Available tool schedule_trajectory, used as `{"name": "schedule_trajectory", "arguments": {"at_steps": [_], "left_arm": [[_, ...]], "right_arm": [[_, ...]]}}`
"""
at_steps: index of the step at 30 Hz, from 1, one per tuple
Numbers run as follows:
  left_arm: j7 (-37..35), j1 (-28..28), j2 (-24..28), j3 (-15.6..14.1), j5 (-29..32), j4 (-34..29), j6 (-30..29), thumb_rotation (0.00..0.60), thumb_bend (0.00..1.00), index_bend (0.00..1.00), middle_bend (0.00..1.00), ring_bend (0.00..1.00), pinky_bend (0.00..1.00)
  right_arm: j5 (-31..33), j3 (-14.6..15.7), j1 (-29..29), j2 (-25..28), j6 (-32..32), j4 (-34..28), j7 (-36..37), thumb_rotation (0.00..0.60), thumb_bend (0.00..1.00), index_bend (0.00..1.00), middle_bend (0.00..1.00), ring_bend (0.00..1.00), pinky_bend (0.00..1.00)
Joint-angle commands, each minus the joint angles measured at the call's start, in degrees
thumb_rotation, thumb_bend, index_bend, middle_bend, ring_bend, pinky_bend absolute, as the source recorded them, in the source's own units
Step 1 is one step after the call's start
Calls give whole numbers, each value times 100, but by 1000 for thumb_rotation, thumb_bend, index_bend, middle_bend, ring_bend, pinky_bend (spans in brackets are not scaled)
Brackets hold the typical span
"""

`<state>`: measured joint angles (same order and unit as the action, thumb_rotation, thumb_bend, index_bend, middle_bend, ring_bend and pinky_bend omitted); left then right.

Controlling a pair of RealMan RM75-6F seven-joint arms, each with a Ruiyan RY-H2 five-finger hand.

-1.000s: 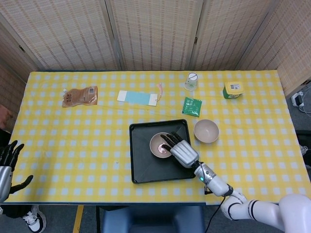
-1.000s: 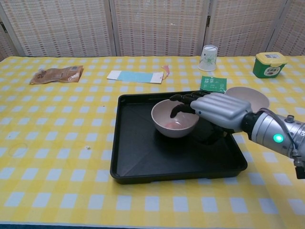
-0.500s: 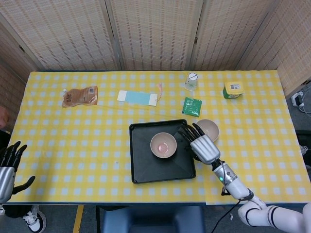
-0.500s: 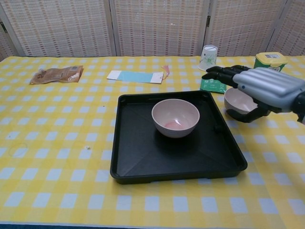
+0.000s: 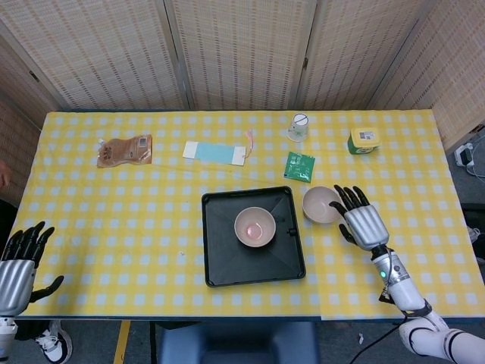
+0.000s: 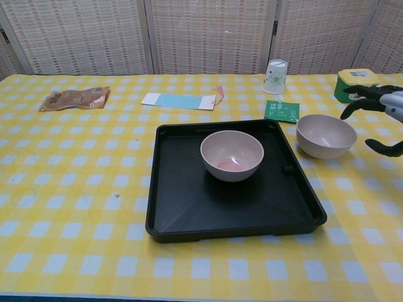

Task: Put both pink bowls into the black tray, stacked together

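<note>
One pink bowl point(image 5: 255, 226) point(image 6: 232, 155) stands upright inside the black tray point(image 5: 220, 265) point(image 6: 189, 214), a little above its middle. The second pink bowl point(image 5: 321, 204) point(image 6: 325, 135) stands on the tablecloth just right of the tray's far right corner. My right hand point(image 5: 361, 221) point(image 6: 380, 112) hovers to the right of that bowl with fingers spread, holding nothing and not touching it. My left hand point(image 5: 20, 263) hangs open off the table's near left corner, far from both bowls.
A green packet point(image 5: 300, 166) point(image 6: 281, 111) lies just behind the tray. Further back are a clear cup point(image 5: 298, 127) point(image 6: 275, 76), a green-yellow tub point(image 5: 364, 140) point(image 6: 356, 84), a blue-white bookmark point(image 5: 216, 152) point(image 6: 181, 100) and a brown pouch point(image 5: 125, 150) point(image 6: 74, 98).
My right hand has left the bowl in the tray, passed over the second bowl and moved to its right side. The left hand has barely shifted.
</note>
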<state>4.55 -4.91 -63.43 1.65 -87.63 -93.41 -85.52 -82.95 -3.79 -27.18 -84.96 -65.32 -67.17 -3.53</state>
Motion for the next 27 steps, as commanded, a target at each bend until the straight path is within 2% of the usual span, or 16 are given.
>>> {"name": "schedule_trajectory", "arguments": {"at_steps": [1, 16, 24, 27], "left_arm": [[18, -11, -9, -10, 2, 0, 27, 600, 256, 0, 0, 0, 0], [-59, -12, 26, -1, 28, -1, 19, 600, 256, 0, 0, 0, 0], [-87, -22, 38, -12, 25, -1, 40, 600, 256, 0, 0, 0, 0], [-105, -21, 44, -8, 35, 1, 38, 600, 256, 0, 0, 0, 0]], "right_arm": [[-16, 21, -17, -84, 73, 163, 122, 600, 498, 315, 0, 0, 0], [-56, 62, -244, -481, 496, 659, 205, 600, 498, 346, 0, 0, 0], [-30, -3, -366, -686, 610, 919, 255, 600, 498, 436, 0, 0, 0], [-30, -32, -400, -786, 601, 1054, 281, 600, 498, 498, 0, 0, 0]]}}
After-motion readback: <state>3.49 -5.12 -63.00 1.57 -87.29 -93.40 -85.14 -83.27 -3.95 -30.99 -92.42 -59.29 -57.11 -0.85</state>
